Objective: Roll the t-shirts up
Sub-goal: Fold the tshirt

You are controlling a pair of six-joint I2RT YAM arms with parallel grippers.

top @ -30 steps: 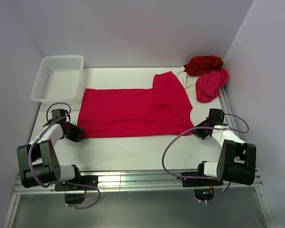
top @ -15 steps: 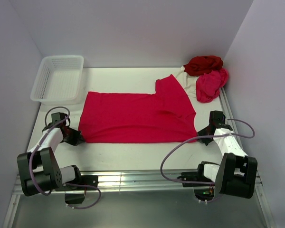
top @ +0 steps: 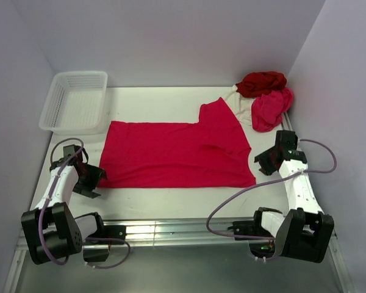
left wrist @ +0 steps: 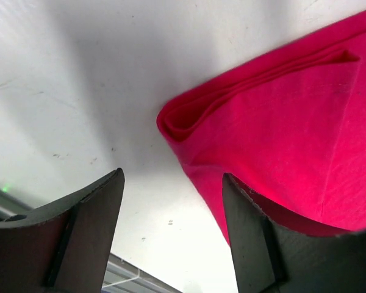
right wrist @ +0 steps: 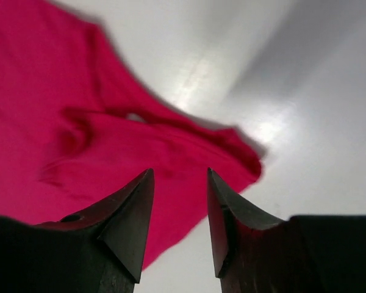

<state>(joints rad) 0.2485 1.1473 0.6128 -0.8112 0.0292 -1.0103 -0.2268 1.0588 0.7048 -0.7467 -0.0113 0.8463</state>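
Only a sliver of the cream t-shirt (top: pixel 238 99) shows, beyond the right claw (top: pixel 263 160), buried under the dark red t-shirt (top: pixel 261 83) and the pink t-shirt (top: pixel 269 108) heaped in the far corner. The right wrist view is blurred, so the cloth below that claw (right wrist: pixel 180 174) reads as soft red folds with no clear seam. The left wrist view cuts off all but one corner of the crimson t-shirt (left wrist: pixel 280 134); the rest runs out of frame to the right.

That crimson t-shirt (top: pixel 177 154) lies spread flat on the table (top: pixel 171 201) between the two claws, lengthwise from side to side, with one short sleeve jutting away toward the far wall. Its corner nearest the left claw (top: pixel 93 177) is doubled over, its layered edges showing as a rounded lip. Under the right claw the cloth is puckered into a small ridge.

Both arms reach forward low over the table. The left claw (left wrist: pixel 172 183) hangs just off the shirt's left corner, fingers spread wide and gripping nothing. The right claw sits at the shirt's right edge, its fingers apart above the cloth and likewise grasping nothing. A white mesh basket (top: pixel 79 74) stands well beyond the left claw.
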